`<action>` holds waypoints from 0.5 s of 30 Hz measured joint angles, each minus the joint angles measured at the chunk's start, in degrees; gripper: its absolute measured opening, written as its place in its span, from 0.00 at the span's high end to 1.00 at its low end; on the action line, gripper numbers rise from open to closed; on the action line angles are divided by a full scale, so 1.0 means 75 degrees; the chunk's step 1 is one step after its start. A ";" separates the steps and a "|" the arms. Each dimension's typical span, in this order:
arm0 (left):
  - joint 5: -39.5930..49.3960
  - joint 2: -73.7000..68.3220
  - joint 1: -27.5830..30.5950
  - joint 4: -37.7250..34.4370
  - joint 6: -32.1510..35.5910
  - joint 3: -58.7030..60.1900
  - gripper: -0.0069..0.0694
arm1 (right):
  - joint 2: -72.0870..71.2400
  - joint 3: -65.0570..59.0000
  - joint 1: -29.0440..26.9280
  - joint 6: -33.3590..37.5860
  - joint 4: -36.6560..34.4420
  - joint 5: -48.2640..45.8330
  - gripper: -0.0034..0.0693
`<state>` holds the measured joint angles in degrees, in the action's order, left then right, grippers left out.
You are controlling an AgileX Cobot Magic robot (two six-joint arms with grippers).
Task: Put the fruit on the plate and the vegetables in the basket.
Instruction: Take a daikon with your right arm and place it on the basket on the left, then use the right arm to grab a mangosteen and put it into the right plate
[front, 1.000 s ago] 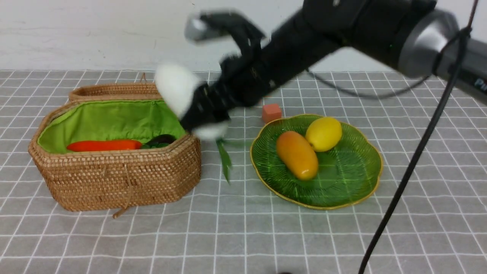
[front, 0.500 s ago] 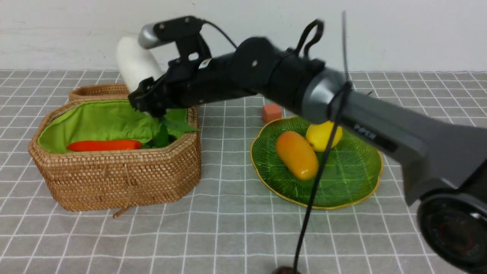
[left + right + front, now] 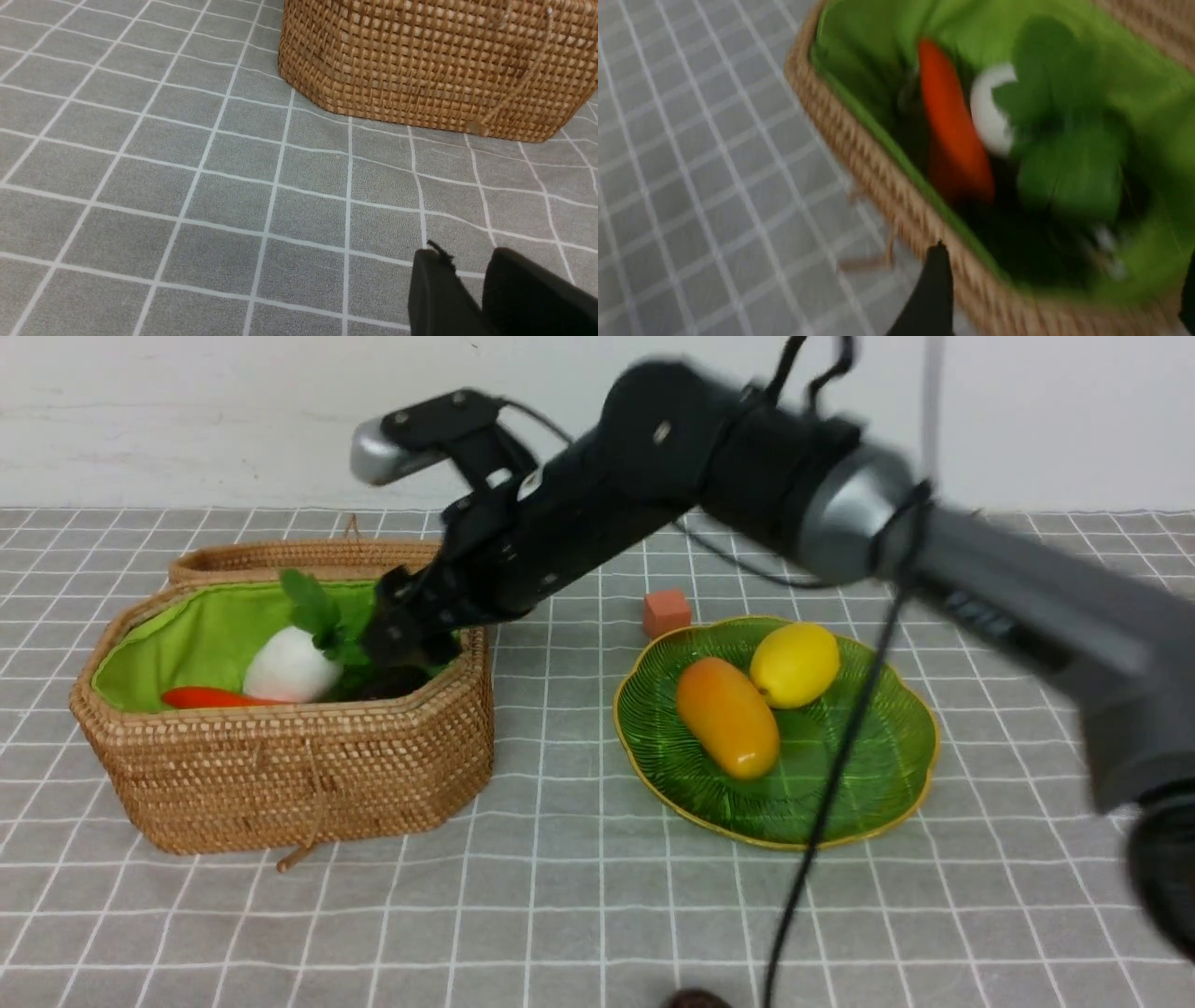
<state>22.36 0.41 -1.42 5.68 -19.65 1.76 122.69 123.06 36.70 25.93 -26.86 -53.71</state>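
Front view: the white radish [image 3: 291, 665] lies inside the rattan basket [image 3: 280, 775] at centre left, beside the red-orange vegetable [image 3: 210, 697]. The right gripper [image 3: 403, 637] hovers over it, fingers apart and empty. The lemon [image 3: 794, 665] and mango [image 3: 727, 716] sit on the green plate [image 3: 868, 775], right of centre. Left wrist view: the left gripper [image 3: 472, 291], lower right, shows a narrow gap, nothing between. Right wrist view: blurred radish [image 3: 990, 109] inside the basket [image 3: 859, 140].

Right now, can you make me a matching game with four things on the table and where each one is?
Things:
1. lemon
2. radish
3. orange cube
4. mango

Places:
A. in the basket
B. on the cloth, behind the plate
C. on the plate, far side
D. on the plate, near side

Pairs: 1-C, 2-A, 3-B, 4-D
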 joint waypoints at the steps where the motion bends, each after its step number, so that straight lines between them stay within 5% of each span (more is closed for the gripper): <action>1: 0.0000 0.0000 0.0000 0.0000 0.0000 0.0000 0.70 | -0.0248 -0.0035 -0.0008 -0.0255 0.0332 -0.0392 0.06; 11: 0.0000 0.0000 0.0000 0.0000 0.0000 0.0000 0.69 | -0.2762 -0.3945 0.0009 -0.0985 0.1317 -0.0624 0.07; 15: 0.0000 0.0000 0.0000 0.0000 0.0000 0.0000 0.69 | -0.3367 -0.6213 0.0297 -0.2395 0.1361 -0.0960 0.07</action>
<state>22.36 0.41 -1.42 5.68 -19.65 1.76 97.43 76.47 38.92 7.96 -16.66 -60.91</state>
